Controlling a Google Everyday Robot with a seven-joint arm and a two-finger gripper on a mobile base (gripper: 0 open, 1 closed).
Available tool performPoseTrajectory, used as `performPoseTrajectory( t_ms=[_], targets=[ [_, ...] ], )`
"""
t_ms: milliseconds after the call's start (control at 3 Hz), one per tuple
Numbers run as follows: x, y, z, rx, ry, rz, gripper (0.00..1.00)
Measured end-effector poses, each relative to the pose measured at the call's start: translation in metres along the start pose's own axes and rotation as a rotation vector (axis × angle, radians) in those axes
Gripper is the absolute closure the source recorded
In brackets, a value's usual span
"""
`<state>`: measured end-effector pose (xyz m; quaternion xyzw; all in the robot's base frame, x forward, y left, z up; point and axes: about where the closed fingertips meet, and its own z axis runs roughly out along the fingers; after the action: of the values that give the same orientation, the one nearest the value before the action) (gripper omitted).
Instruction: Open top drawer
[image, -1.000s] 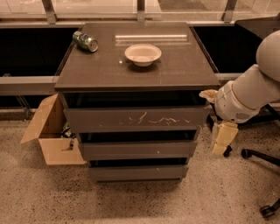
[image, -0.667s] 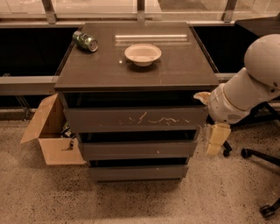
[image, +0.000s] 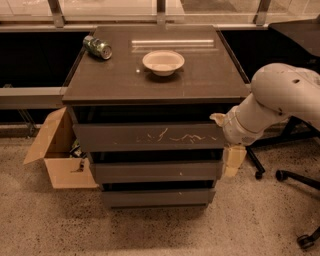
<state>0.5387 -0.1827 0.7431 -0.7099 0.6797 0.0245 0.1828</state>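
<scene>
Hooking the top drawer (image: 150, 136) calls for a firm catch on its right-hand edge, then a straight, level pull outward, so the bowl (image: 163, 62) and can (image: 97, 47) on the desk (image: 115, 82) stay put. The drawer sits uppermost of three, right under the desk's top, and looks shut. The tool (image: 225, 139) hangs just beside the drawer's right end; whether it is spread or pressed together I cannot tell. Compared with a second ago, the tool has shifted leftward, closer to that edge, while the drawer has not moved.
</scene>
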Motion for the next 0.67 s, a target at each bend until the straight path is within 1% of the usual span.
performPoseTrajectory(
  t_ms=[333, 667],
  targets=[
    [0.005, -0.015, 0.029, 0.010, 0.017, -0.020, 0.00],
    [0.010, -0.032, 0.051, 0.024, 0.033, -0.023, 0.00]
  ],
)
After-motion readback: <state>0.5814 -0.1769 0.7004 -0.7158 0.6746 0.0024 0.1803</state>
